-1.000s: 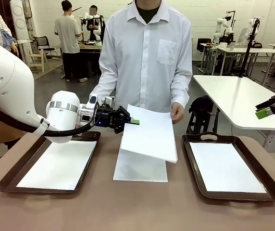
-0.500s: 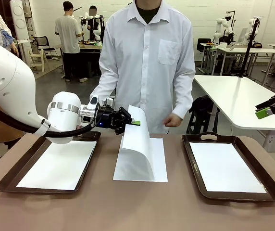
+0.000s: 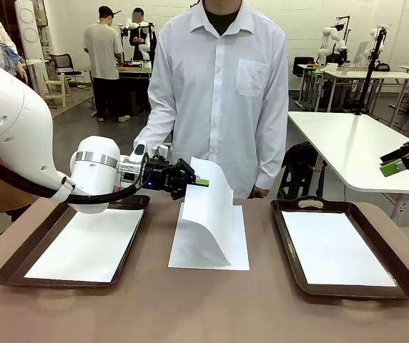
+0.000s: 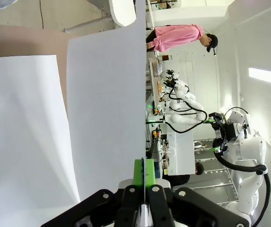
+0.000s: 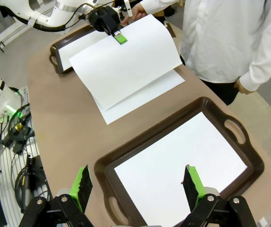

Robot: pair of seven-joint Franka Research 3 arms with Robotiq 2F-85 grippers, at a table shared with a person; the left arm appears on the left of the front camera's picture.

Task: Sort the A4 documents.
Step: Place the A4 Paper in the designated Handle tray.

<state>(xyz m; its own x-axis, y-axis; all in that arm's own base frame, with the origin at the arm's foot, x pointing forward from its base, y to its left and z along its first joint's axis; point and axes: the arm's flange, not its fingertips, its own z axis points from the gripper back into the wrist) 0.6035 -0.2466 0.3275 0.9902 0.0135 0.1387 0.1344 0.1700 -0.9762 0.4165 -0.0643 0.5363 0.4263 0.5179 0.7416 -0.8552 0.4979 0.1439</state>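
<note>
Gripper of left arm (image 3: 199,182) pinches one curling A4 document (image 3: 209,209).

Matt white paper sheets (image 3: 208,254), smooth brown trays (image 3: 285,243)

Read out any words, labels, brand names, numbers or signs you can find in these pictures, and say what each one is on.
No text can be read.
The held sheet, pinched in the left gripper: blank.
The flat sheet under it: blank.
The left tray sheet and the right tray sheet: blank.
Anything farther back in the room: too small to read.
</note>
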